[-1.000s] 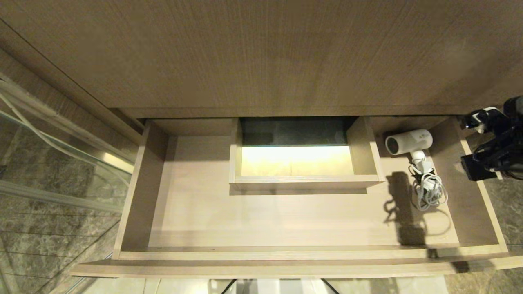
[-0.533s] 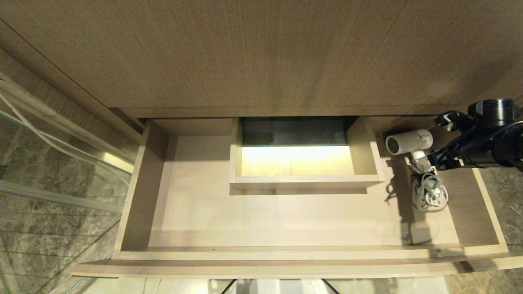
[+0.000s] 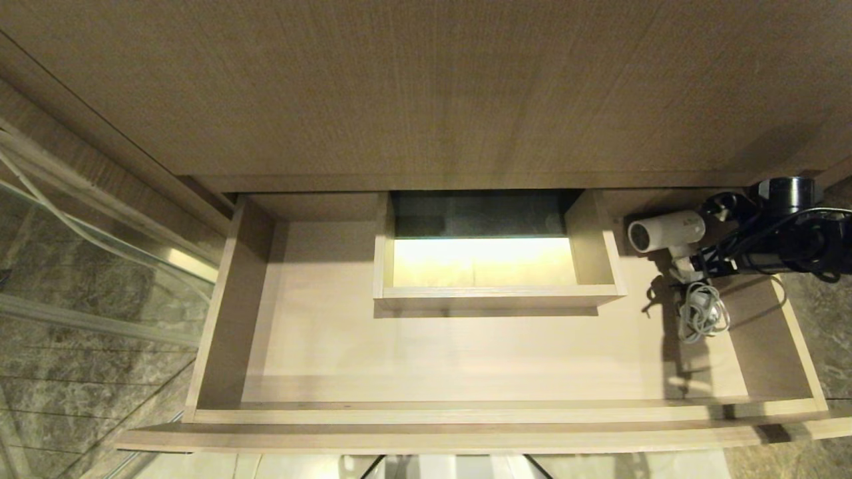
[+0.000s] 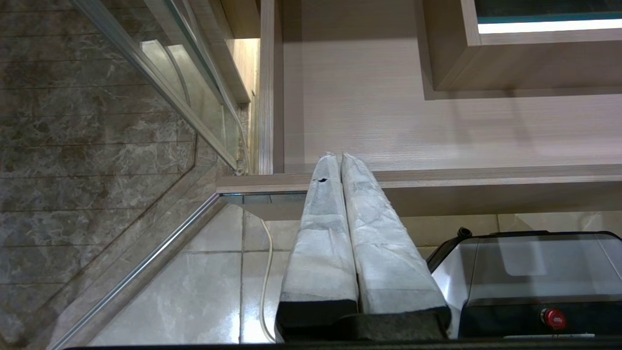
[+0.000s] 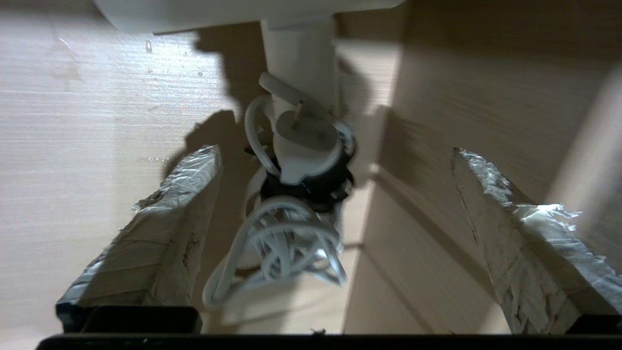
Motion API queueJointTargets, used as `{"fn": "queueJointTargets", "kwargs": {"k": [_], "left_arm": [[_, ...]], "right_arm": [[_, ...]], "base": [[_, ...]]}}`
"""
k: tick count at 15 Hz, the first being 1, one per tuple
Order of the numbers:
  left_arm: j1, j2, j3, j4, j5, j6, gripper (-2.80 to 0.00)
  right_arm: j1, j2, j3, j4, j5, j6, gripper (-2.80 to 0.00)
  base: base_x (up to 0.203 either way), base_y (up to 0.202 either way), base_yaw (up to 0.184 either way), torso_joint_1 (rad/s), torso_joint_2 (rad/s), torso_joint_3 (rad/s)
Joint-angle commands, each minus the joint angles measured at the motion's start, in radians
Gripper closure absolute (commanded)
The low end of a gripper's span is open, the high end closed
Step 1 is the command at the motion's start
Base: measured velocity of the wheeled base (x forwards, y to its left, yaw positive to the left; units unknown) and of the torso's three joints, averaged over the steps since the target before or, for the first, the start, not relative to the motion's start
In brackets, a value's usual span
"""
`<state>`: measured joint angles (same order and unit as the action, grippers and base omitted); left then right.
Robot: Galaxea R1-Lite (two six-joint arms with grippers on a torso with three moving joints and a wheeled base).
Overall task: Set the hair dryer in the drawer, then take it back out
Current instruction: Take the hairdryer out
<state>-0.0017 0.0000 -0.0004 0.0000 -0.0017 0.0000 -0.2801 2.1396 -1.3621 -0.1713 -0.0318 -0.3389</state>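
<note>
The small white hair dryer (image 3: 665,231) lies in the back right corner of the pulled-out drawer (image 3: 466,414), grille end toward the middle, its coiled white cord (image 3: 702,313) trailing toward the front. My right gripper (image 3: 712,233) reaches in over the drawer's right wall, just right of the dryer, open and holding nothing. In the right wrist view its taped fingers (image 5: 180,194) spread wide around the gripper's centre (image 5: 335,151), with the dryer's handle (image 5: 299,63), plug (image 5: 303,141) and cord (image 5: 279,243) ahead of them. My left gripper (image 4: 335,156) is shut and empty, parked below the drawer front.
A boxed cut-out (image 3: 499,293) rises mid-back in the drawer. The drawer's right wall (image 5: 461,97) runs close beside my right fingers. A glass partition (image 3: 80,266) stands to the left, and my own base (image 4: 534,272) sits under the drawer front (image 4: 486,177).
My right gripper has swung in from the right edge over the drawer wall, down toward the hair dryer's handle. The dryer and cord have stayed put.
</note>
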Motion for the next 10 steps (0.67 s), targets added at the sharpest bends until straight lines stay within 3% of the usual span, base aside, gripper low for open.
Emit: {"fn": "queueJointTargets", "kwargs": {"k": [1,10], "left_arm": [[0.0,0.0,0.002,0.0,0.0,0.0,0.0],[0.0,0.0,0.002,0.0,0.0,0.0,0.0]], "right_arm": [[-0.022,0.068,-0.037,-0.006,0.068,-0.001,-2.8],[-0.045,0.168,-0.112,-0.007,0.108,-0.002,-2.8]], "base": [[0.0,0.0,0.0,0.0,0.0,0.0],[0.0,0.0,0.0,0.0,0.0,0.0]]}}
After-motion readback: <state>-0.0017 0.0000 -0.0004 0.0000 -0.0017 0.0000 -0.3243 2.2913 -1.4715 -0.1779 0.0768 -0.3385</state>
